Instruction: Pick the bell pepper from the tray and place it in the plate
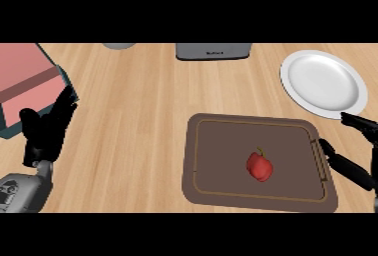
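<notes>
one wooden counter (133, 125) is filling the view, its grain running front to back. one brown tray (221, 165) with rounded corners and a raised rim is sitting on it, right of the middle and toward the near edge. one flat pink thing (26, 75) with a teal edge is lying at the far left, partly cut off; what it is i cannot tell. one white plate (325, 82) is resting at the far right, beyond the tray's far right corner and apart from it. one grey box-shaped appliance (213, 51) is standing at the far edge near the middle, with only its near part showing.

two black hands are showing. the left hand (46, 131) is resting near the left edge, fingers straight and pointing up, just beside the pink thing and well apart from the tray. the right hand (348, 168) is showing only in part at the right edge. its fingers are lying straight and spread apart, one over the tray's right rim and another pointing at the plate's near rim. whether that one is touching the plate i cannot tell.

one red bell pepper (259, 166) with a small green stem is lying on the tray's floor, a little right of its middle, apart from the right hand. the tray's far right corner and the right hand's fingers are lying between it and the plate.

one small grey round thing (119, 45) is showing at the far edge, left of the appliance, mostly cut off.
</notes>
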Controlling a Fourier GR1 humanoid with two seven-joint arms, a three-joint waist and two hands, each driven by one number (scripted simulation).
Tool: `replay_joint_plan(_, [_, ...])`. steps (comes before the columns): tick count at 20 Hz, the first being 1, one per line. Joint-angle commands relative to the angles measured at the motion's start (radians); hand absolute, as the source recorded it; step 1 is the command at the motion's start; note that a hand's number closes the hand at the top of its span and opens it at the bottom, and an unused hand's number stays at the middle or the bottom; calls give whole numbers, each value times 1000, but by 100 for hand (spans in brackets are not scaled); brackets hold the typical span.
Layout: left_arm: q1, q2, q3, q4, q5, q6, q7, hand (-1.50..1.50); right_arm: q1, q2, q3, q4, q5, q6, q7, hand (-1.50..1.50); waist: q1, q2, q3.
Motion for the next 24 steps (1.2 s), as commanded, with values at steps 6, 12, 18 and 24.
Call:
replay_joint_plan(6, [31,-68,-15,-18,23,-70,-26,0,221,94,76,102,184,-47,-345,-150,36,10,3])
replay_joint_plan(12, [-9,-70,29,24,17,-99,-19,0,309,45,149,-110,351,-115,-78,-150,34,10,2])
replay_joint_plan(18, [58,-66,41,-49,-8,-124,-12,0,300,4,182,-270,470,-54,186,-150,41,10,2])
replay_joint_plan(24, [16,-98,43,19,-34,-128,-38,0,270,-21,255,-291,617,30,411,-150,40,11,2])
